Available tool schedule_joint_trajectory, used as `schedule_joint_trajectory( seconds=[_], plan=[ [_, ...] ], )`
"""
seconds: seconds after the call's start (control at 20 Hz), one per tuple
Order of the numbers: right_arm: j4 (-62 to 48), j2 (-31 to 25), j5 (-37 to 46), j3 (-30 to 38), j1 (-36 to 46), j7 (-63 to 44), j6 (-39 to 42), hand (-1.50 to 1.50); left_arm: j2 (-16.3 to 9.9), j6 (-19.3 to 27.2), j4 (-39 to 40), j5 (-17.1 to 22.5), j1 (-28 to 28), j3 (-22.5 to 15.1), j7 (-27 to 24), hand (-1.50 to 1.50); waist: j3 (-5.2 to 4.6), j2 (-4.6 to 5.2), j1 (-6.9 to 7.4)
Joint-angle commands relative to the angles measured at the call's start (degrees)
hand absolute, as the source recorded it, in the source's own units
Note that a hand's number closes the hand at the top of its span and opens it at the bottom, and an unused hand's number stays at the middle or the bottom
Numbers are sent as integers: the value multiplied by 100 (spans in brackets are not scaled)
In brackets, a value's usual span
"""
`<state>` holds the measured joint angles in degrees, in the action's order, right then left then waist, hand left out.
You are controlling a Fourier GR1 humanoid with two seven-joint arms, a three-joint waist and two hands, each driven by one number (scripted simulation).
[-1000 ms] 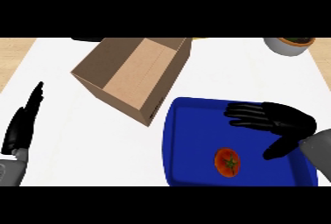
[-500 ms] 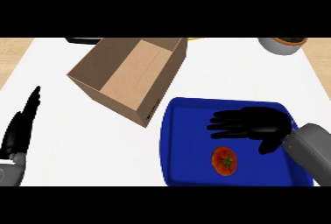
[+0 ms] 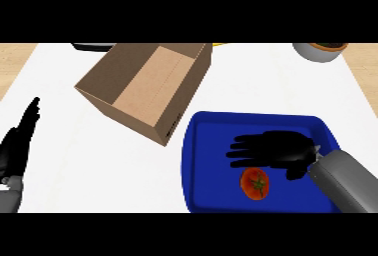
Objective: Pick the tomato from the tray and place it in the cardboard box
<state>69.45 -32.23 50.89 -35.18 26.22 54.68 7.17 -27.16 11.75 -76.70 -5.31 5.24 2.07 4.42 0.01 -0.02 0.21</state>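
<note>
I see my right hand [image 3: 277,150] spread flat over the glossy blue tray [image 3: 203,165], round red tomato [image 3: 256,183] just below its fingers, open cardboard box [image 3: 148,87] up-left.

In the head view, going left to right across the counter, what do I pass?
Left hand, resting open at the left edge → cardboard box → blue tray holding the tomato, with the open right hand above the tomato.

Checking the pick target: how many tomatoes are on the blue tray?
1. The tomato lies in the near part of the blue tray, just below the right robot hand, which might hide more.
</note>
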Motion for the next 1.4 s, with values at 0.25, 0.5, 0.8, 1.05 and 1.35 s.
schedule_joint_trajectory(
  seconds=[0.25,0.5,0.8,1.05,1.35],
  plan=[
    [371,535,623,322,-323,-18,460,-150,87,-257,63,-131,99,407,7,0,-2,-3,-18],
    [482,103,581,353,-753,746,194,-150,344,-70,302,-455,169,243,-130,0,-2,0,-45],
    [634,376,585,227,-662,662,398,-150,612,-49,25,-564,58,137,37,0,-2,7,-17],
    [974,23,1079,398,-1106,523,196,-150,468,-294,202,-552,274,442,9,0,-1,3,-28],
    [1214,385,1644,390,-1447,-241,353,-150,346,-631,-136,-426,-43,704,-66,0,-1,-1,-17]
  ],
)
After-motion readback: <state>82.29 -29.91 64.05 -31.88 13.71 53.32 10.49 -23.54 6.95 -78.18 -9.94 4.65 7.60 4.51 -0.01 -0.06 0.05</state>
